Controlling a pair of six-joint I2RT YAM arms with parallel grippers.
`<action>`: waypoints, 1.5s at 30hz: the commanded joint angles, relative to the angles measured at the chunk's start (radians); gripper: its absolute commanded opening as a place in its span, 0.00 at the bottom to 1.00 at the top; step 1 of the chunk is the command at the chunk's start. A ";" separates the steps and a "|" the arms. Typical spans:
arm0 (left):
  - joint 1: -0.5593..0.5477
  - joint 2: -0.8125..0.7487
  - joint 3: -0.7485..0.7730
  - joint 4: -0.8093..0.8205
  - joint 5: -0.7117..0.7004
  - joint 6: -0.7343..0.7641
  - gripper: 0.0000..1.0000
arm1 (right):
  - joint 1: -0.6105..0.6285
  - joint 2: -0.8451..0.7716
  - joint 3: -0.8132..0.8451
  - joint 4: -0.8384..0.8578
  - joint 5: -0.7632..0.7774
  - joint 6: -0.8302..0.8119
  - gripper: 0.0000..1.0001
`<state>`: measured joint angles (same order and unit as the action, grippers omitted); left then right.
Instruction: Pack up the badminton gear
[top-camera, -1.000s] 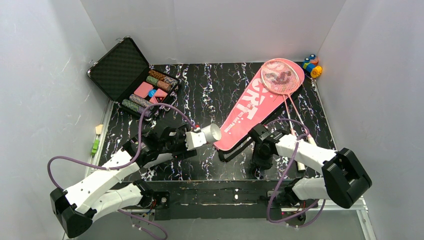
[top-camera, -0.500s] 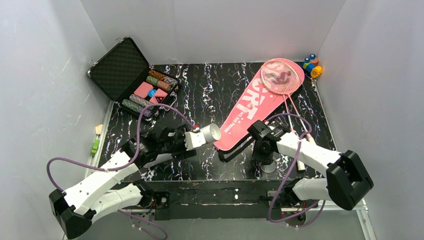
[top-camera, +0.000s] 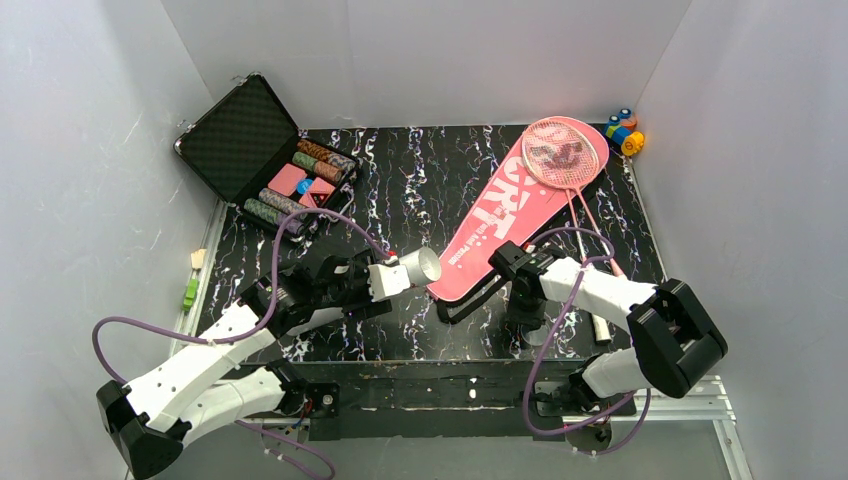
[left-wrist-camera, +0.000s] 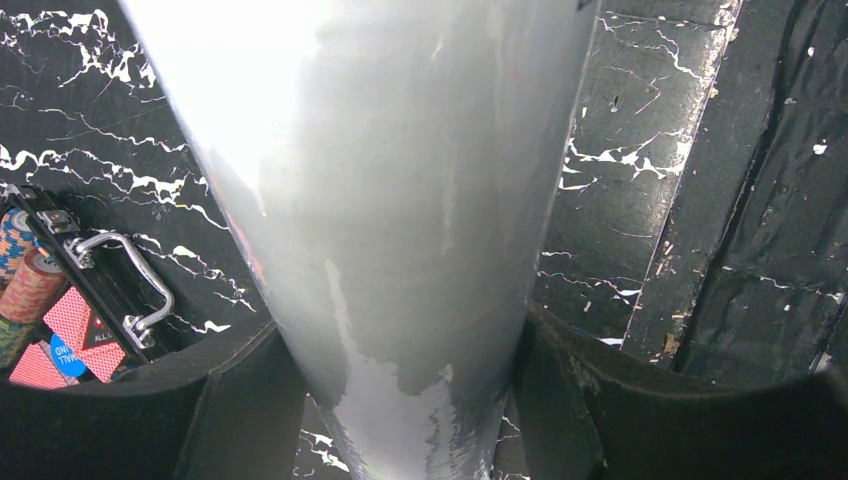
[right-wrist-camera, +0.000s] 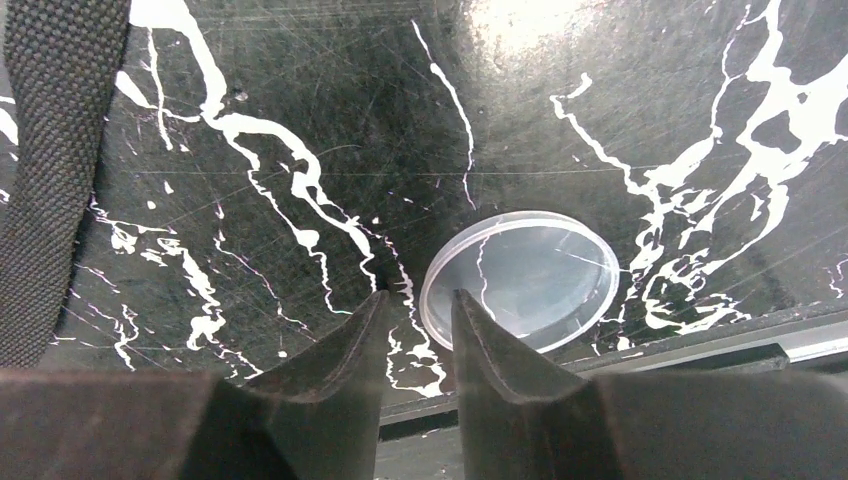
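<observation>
My left gripper (top-camera: 378, 280) is shut on the long white tube (top-camera: 408, 270) and holds it tilted, its open end pointing right towards the pink bag (top-camera: 500, 212). The tube (left-wrist-camera: 400, 200) fills the left wrist view between the fingers (left-wrist-camera: 560, 390). Two pink rackets (top-camera: 563, 152) lie with their heads on the bag's wide end. My right gripper (right-wrist-camera: 419, 295) hangs open just over the table, its fingertips straddling the left rim of a clear round lid (right-wrist-camera: 530, 275) near the front edge.
An open black case (top-camera: 262, 148) with poker chips stands at the back left. Small colourful toys (top-camera: 625, 130) sit in the back right corner. The bag's black strap (top-camera: 468, 300) lies beside my right gripper. White walls close in three sides.
My right arm has shifted a little to the left over the clear lid, and its jaws have narrowed. The left arm and the tube have not moved.
</observation>
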<state>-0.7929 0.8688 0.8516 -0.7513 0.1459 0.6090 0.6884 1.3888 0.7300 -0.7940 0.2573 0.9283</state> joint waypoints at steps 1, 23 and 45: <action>0.006 -0.023 0.013 0.019 0.001 0.008 0.47 | -0.003 0.012 -0.017 0.053 0.015 0.020 0.33; 0.007 -0.013 0.024 0.019 0.009 0.005 0.48 | -0.003 -0.317 0.233 -0.065 -0.151 -0.106 0.01; 0.007 0.002 0.042 0.014 0.025 0.007 0.47 | 0.015 -0.334 0.436 0.545 -0.951 -0.131 0.01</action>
<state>-0.7929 0.8772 0.8520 -0.7521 0.1581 0.6090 0.6914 1.0237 1.1084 -0.3935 -0.5888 0.7769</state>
